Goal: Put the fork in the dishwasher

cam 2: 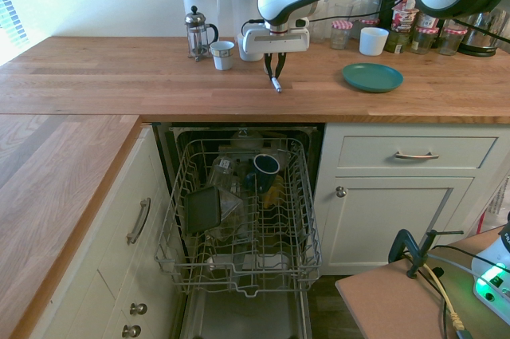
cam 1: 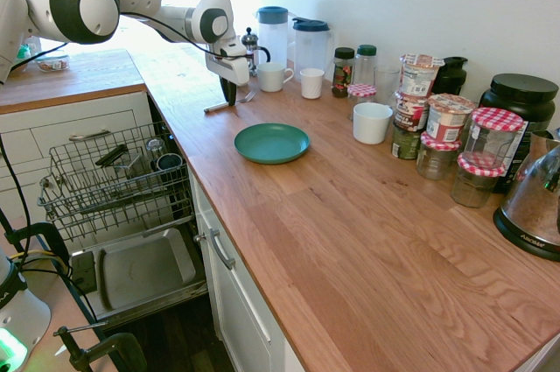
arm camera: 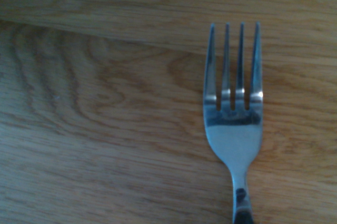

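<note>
My gripper (cam 1: 231, 97) points straight down over the wooden countertop (cam 1: 350, 214), near the wall end of the bench. Its dark fingers (cam 2: 271, 63) straddle the handle of the fork (cam 1: 226, 104), which lies flat on the wood with its tines toward the white mug (cam 1: 273, 76). The jaws are still closing around the handle, so I cannot call it a firm grip yet. The wrist view shows the fork's four tines (arm camera: 234, 66) and neck sharp against the wood grain, with the handle running out of the bottom edge.

The green plate (cam 1: 271, 143) sits on the counter near the fork, apart from it. Behind the gripper stand a French press (cam 2: 197, 33) and two blue-lidded jugs (cam 1: 273, 32). A second small white cup (cam 1: 311, 83) and a wider white cup (cam 1: 372, 122) stand along the wall side, followed by a cluster of jars (cam 1: 455, 149).

The dishwasher (cam 2: 239, 219) is below the counter edge, its door (cam 1: 144, 269) dropped down and its grey wire rack (cam 1: 114, 181) pulled out. The rack holds a dark mug (cam 2: 266, 167), glassware and a dark flat item (cam 2: 202, 210). White drawers (cam 2: 416, 153) with bar handles flank the opening.
</note>
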Robot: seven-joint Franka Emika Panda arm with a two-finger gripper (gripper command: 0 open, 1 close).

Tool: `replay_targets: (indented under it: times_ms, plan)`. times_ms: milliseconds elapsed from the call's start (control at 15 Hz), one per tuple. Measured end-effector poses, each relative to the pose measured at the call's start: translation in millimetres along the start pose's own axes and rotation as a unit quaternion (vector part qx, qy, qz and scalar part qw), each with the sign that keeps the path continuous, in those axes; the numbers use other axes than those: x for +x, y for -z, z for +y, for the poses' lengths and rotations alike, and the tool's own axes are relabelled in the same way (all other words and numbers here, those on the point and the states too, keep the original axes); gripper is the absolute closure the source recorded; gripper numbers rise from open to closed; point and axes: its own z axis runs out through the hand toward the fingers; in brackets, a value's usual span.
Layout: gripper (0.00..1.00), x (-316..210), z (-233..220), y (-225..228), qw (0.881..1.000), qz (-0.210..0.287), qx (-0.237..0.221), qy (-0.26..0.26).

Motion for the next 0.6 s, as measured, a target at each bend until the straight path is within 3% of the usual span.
replay_targets:
  times_ms: [333, 600]
  plan:
    - [1.00, 11.5, 4.4, 4.0, 1.000, -0.009, 0.005, -0.012]
    - [1.00, 10.2, 24.5, 45.6, 1.000, -0.007, 0.012, -0.023]
